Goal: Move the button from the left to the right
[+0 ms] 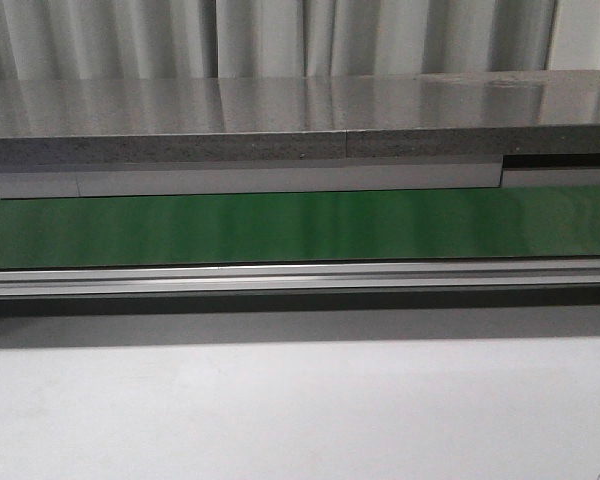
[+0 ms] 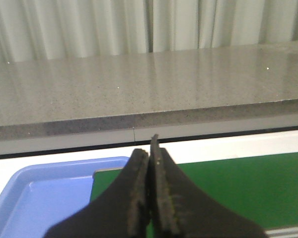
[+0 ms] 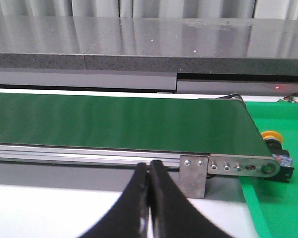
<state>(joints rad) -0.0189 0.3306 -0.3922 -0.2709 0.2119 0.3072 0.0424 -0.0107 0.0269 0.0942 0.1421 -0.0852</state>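
You will find no readable text, label, brand or number in any of the three views. The one candidate is the button [image 3: 277,148] lying just past the end of the green conveyor belt [image 3: 114,121] in the right wrist view: its black body carries small blue and red marks, possibly a label, but they are too small for you to read.

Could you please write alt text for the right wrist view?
The shut right gripper points at a green conveyor belt. Past the belt's end, the button with its yellow cap sits on a green mat.
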